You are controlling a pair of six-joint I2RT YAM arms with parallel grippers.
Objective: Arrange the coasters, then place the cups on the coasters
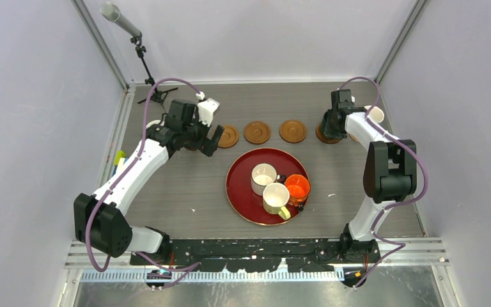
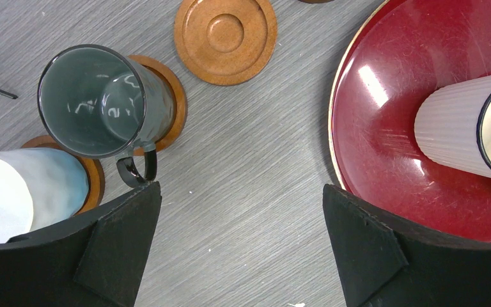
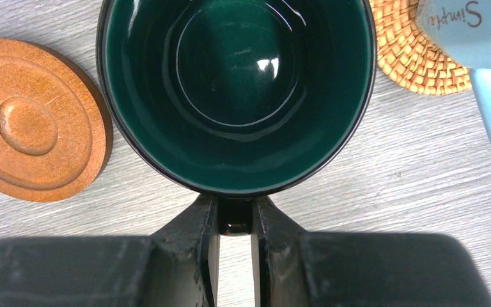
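Note:
Three bare brown coasters (image 1: 256, 132) lie in a row behind the red tray. My left gripper (image 2: 241, 243) hangs open over bare table, holding nothing. Beside it a dark grey-green cup (image 2: 96, 99) stands on a coaster (image 2: 172, 105), and a pale blue-white cup (image 2: 19, 192) stands on another coaster (image 2: 94, 182). One more coaster (image 2: 225, 38) is bare. My right gripper (image 3: 235, 220) is shut on the handle of a dark teal cup (image 3: 236, 89), which stands upright to the right of a bare coaster (image 3: 38, 121). From above, a coaster edge (image 1: 323, 136) shows under this gripper (image 1: 334, 128).
The dark red tray (image 1: 243, 192) in the middle holds a white cup (image 1: 263, 178), a cream cup (image 1: 275, 198) and an orange cup (image 1: 297, 187). A light blue cup (image 3: 479, 32) sits on a woven straw mat (image 3: 415, 61) at the far right. A microphone stand (image 1: 146, 67) rises at the back left.

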